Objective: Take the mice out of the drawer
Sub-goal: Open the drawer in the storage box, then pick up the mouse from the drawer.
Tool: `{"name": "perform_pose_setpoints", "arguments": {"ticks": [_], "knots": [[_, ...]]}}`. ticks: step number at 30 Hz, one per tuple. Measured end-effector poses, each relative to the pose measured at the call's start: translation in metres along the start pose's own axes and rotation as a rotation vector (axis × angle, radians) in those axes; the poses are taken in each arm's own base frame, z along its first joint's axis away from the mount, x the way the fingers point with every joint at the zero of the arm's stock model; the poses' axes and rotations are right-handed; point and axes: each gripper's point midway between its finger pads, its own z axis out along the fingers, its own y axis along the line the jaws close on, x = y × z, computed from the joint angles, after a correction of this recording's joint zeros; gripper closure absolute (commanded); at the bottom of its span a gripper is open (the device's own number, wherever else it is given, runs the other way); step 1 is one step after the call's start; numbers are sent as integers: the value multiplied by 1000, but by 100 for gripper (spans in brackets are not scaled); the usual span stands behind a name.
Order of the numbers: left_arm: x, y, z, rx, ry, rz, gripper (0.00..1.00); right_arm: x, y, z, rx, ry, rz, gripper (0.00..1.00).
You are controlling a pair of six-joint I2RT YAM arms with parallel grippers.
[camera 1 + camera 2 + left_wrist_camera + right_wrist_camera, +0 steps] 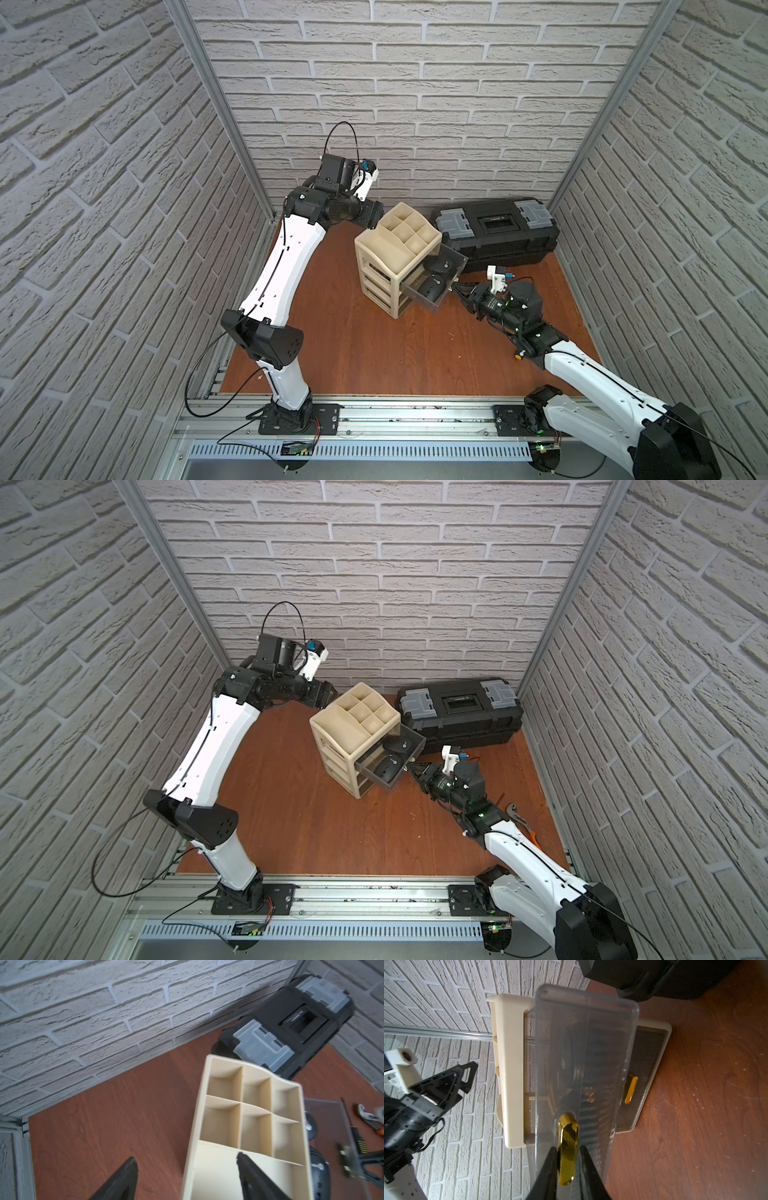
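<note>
Mice (432,287), two in sight, lie side by side in the top drawer (602,1043) of a beige organizer (386,249). It stands toward the desk's (353,345) far edge, beside a black toolbox (494,232) in the far right corner. The drawer stands pulled out, the right gripper (568,1148) clamped on its gold handle (566,1126), apparently to hold it there. The left gripper (187,1157), fingers apart and empty, hovers at the organizer's far corner, likely placed to reach in for one.
</note>
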Motion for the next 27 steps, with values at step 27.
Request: {"name": "perform_pose_setpoints", "arguments": {"ticks": [27], "knots": [[43,-151,28,135,251,-21,43,-4,-66,-18,301,-2,-140,88]]}}
